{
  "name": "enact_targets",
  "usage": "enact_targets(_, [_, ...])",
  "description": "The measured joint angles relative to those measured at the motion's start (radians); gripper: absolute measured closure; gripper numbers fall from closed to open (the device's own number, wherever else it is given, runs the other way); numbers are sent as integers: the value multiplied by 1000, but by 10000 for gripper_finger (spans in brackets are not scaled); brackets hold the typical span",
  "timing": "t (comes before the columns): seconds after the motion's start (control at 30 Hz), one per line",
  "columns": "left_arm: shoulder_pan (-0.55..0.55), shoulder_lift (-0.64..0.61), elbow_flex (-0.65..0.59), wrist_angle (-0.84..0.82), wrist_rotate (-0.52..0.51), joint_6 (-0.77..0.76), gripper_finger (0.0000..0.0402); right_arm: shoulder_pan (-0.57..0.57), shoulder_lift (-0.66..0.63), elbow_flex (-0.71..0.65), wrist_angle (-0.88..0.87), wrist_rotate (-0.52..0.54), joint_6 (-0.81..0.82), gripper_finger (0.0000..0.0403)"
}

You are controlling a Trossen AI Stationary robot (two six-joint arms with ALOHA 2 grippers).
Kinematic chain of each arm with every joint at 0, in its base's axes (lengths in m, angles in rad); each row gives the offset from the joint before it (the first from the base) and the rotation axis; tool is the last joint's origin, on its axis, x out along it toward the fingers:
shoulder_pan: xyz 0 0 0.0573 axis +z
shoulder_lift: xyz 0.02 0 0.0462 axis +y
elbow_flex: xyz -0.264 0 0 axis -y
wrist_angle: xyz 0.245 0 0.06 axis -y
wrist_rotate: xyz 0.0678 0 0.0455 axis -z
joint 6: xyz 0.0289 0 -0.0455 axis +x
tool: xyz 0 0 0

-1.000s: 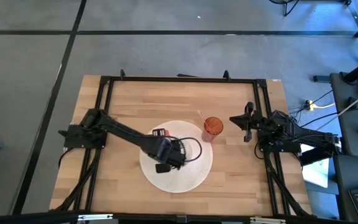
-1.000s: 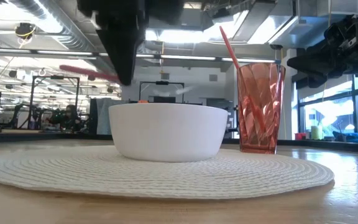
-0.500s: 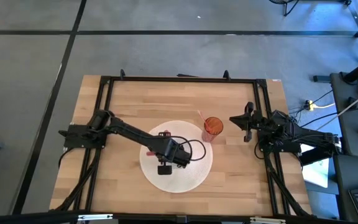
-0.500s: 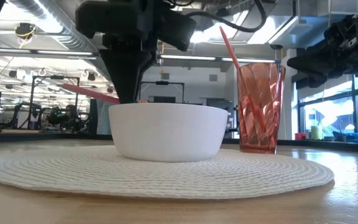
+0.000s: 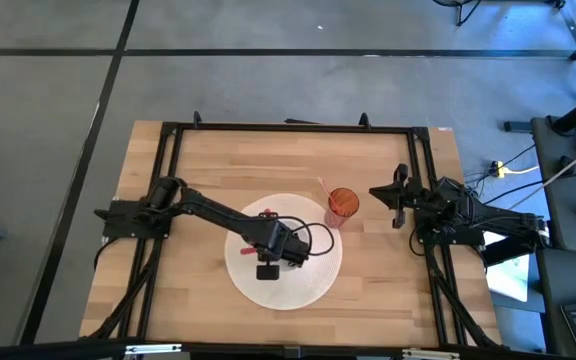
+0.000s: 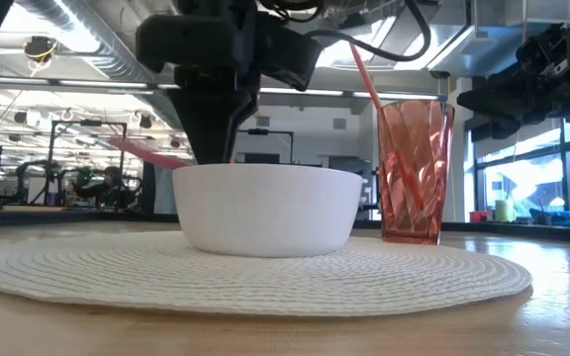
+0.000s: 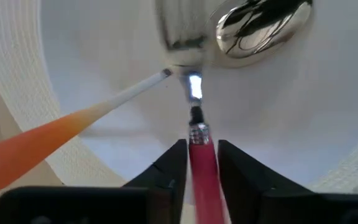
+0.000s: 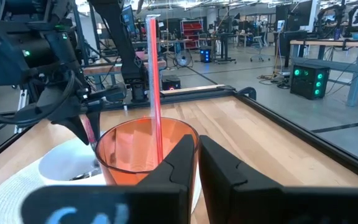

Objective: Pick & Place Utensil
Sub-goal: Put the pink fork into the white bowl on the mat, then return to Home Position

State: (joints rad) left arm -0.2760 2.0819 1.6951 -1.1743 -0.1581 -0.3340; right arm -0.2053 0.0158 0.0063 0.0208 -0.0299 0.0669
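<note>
A white bowl (image 6: pixel 265 210) stands on a round woven placemat (image 5: pixel 308 285). My left gripper (image 5: pixel 276 243) hangs over the bowl, opening around a fork with a pink handle (image 7: pixel 202 163) and shiny metal tines (image 7: pixel 260 23) down inside the white bowl. A second utensil with a white shaft and an orange handle (image 7: pixel 55 134) slants out over the bowl's rim. In the low view a pink handle (image 6: pixel 146 154) sticks out beside the gripper; I cannot tell whose it is. My right gripper (image 5: pixel 398 196), shut, waits at the table's right. My left gripper has the fork's pink handle (image 7: pixel 199 149) between its two fingers (image 7: pixel 174 167), just behind the metal neck. It comes from above, pointing down into the bowl, with the fingers along the handle. The fork's metal end is low in the white bowl; whether it touches the bottom does not show.
A red ribbed tumbler (image 6: pixel 415 170) with a red straw (image 8: pixel 154 93) stands on the placemat's right edge, close beside the bowl. A black frame (image 5: pixel 288 128) runs around the wooden tabletop. Bare wood lies left of and behind the placemat.
My left gripper has come down toward the white bowl and shifted slightly toward the table's right. The pink handle showing beside it in the low view has sunk with it, from well above the rim to about rim height.
</note>
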Motion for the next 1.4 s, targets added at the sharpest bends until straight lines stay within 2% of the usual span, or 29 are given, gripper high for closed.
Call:
enact_targets(0.17, [-1,-3,0,-2,0,15,274,0,1,0,0,0,1,377])
enact_targets(0.33, [-6,-43,0,-16,-16,76,262,0,1,0,0,0,1,377])
enact_targets(0.5, [-67,-196,-2,5,-188,93,276,0,1,0,0,0,0,377])
enact_targets(0.6, [-136,-333,-51,42,-416,101,294,0,1,0,0,-10,-14,377])
enact_targets(0.67, [-189,-450,-143,116,-558,104,312,0,2,0,3,-24,-19,377])
enact_targets(0.7, [-211,-515,-204,175,-586,114,324,0,2,0,3,-25,-18,377])
enact_targets(0.8, [-251,-716,-427,382,-575,198,364,0,2,0,3,-26,-18,377])
enact_targets(0.9, [-263,-914,-661,616,-522,364,395,0,2,0,3,-26,-19,377])
enact_targets(0.97, [-250,-1034,-799,754,-513,454,398,0,2,0,3,-26,-22,377])
enact_targets(1.03, [-203,-1125,-899,841,-551,508,400,0,2,0,3,-25,-22,377])
enact_targets(1.13, [-100,-1218,-996,913,-636,481,400,0,2,0,9,-25,-22,377])
enact_targets(1.17, [-62,-1245,-1018,928,-620,467,400,0,2,0,10,-25,-22,377])
enact_targets(1.23, [13,-1292,-1060,953,-515,467,400,0,2,0,11,-26,-22,377])
enact_targets(1.3, [70,-1345,-1120,1013,-355,495,400,0,2,0,9,-33,-18,377])
enact_targets(1.4, [110,-1436,-1236,1194,-119,545,400,0,2,0,5,-41,-7,377])
